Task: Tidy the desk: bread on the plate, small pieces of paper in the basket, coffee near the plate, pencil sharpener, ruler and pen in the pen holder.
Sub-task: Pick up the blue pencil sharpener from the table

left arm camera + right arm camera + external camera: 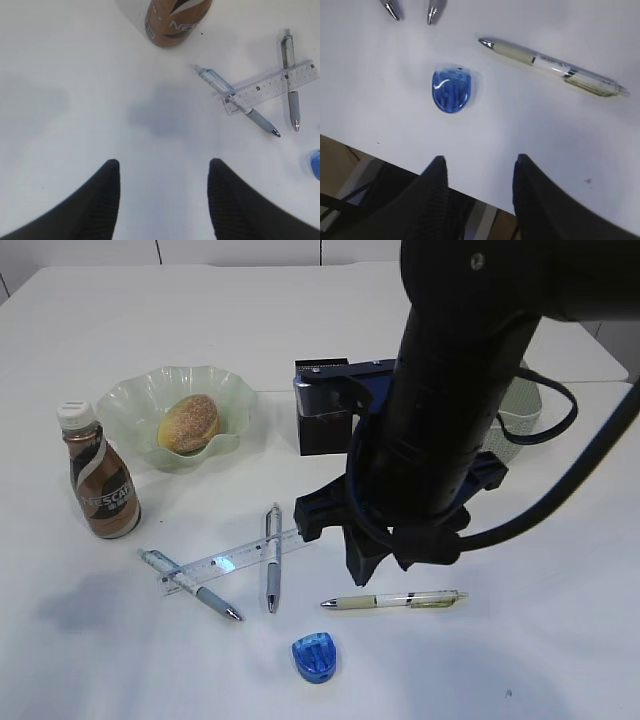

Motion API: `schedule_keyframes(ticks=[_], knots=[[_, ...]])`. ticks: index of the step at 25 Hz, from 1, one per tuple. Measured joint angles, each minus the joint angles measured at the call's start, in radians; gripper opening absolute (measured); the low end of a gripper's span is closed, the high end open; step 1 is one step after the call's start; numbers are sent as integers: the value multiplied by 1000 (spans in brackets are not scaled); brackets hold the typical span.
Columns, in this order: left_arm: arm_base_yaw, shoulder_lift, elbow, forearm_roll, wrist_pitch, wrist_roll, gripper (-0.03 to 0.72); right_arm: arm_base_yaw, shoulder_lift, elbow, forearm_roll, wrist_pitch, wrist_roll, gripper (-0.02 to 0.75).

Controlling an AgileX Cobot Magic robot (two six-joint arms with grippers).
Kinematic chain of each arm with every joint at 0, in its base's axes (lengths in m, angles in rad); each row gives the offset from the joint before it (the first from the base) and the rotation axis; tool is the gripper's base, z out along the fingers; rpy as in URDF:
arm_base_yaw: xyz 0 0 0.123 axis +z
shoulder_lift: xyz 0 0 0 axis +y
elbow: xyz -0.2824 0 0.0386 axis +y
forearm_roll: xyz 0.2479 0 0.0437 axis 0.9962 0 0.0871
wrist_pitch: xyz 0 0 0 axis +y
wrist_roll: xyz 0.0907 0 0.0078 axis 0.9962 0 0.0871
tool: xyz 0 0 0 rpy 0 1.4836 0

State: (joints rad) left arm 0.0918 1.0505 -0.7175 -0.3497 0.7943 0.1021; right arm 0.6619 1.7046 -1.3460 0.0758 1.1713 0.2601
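The bread lies in the green plate, and the coffee stands just left of it. On the desk the ruler crosses two pens; a third pen lies to the right. The blue pencil sharpener sits beyond my open, empty right gripper, which hangs over the desk's front edge. My left gripper is open over bare desk, with the ruler to its far right. The pen holder is partly hidden behind the right arm. No small pieces of paper show.
The right arm fills the middle of the exterior view and covers most of the basket at the back right. The desk's front edge and the floor below show under the right gripper in the right wrist view.
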Motion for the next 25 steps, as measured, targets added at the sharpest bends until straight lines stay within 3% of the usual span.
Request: schedule_keyframes(ticks=[9, 17, 25], knots=[[0, 0, 0, 0, 0, 0, 393, 7, 106, 35, 115, -95, -46, 400], [0, 0, 0, 0, 0, 0, 386, 7, 171, 64, 126, -147, -79, 469], [0, 0, 0, 0, 0, 0, 384, 7, 203, 64, 146, -187, -84, 482]])
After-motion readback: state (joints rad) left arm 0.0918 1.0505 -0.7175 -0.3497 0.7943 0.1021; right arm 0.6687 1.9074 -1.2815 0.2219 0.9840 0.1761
